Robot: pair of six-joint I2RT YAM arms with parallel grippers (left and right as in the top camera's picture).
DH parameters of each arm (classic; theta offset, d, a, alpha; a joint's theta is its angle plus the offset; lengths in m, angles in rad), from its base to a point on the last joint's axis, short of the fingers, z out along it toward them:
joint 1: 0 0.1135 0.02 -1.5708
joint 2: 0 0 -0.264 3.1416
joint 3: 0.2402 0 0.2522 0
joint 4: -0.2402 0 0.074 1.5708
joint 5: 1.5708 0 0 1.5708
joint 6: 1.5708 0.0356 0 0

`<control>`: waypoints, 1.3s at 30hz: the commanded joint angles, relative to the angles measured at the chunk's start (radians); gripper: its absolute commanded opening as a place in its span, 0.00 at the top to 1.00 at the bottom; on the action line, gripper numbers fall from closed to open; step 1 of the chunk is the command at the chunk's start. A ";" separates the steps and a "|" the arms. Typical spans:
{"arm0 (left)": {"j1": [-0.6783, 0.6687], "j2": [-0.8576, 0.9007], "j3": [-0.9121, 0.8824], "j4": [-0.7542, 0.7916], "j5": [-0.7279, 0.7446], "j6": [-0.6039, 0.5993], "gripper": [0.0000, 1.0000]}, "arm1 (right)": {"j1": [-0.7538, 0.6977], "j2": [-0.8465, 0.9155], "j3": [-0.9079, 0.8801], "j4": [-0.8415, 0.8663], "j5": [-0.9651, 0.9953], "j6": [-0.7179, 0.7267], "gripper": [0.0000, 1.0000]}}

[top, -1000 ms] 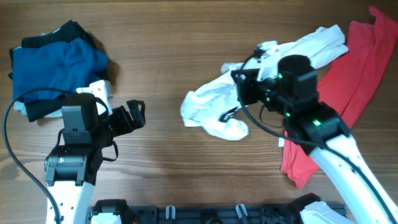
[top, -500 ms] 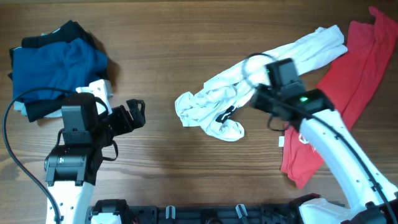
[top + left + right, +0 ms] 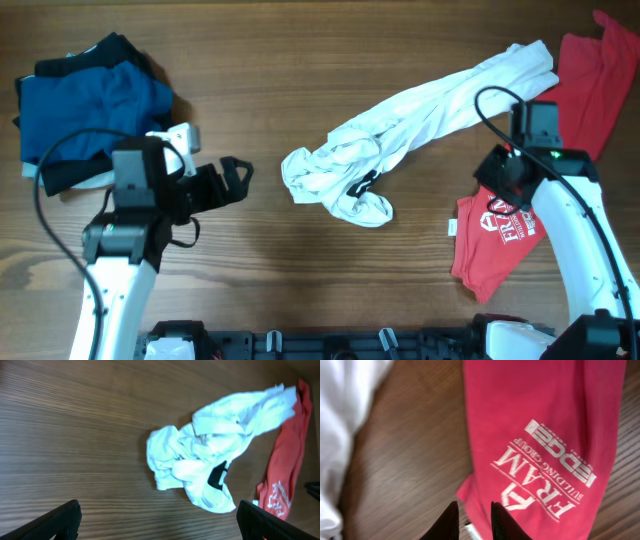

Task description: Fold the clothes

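The table [image 3: 300, 60] was brown wood, fine-grained, with a dull sheen. The white T-shirt [image 3: 400, 115] was soft matt cloth, creased. The red T-shirt [image 3: 545, 405] was smoother matt cloth with flat white printed lettering [image 3: 545, 467]. The blue garment [image 3: 85, 105] was matt cloth.

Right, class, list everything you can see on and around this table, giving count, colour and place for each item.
white T-shirt: one, white with a black mark, bunched mid-table, stretching to the upper right
red T-shirt: one, red with white lettering, right side
folded pile: one, blue over black, upper left
table: one, brown wood, under everything
left arm: one, black and white, lower left, jaws wide open, empty
right arm: one, black and white, over the red T-shirt, jaws nearly together, empty
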 commanded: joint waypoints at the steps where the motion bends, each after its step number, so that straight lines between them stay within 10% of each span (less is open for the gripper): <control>1: -0.079 0.062 0.018 0.041 0.042 0.016 0.00 | -0.074 0.019 -0.047 0.039 -0.111 -0.105 0.79; 17: -0.397 0.265 0.018 0.220 0.034 0.016 0.00 | -0.227 0.298 -0.060 0.097 -0.155 -0.190 0.88; 39: -0.445 0.269 0.018 0.264 0.034 0.016 0.00 | -0.773 0.268 -0.048 0.058 0.057 0.051 0.88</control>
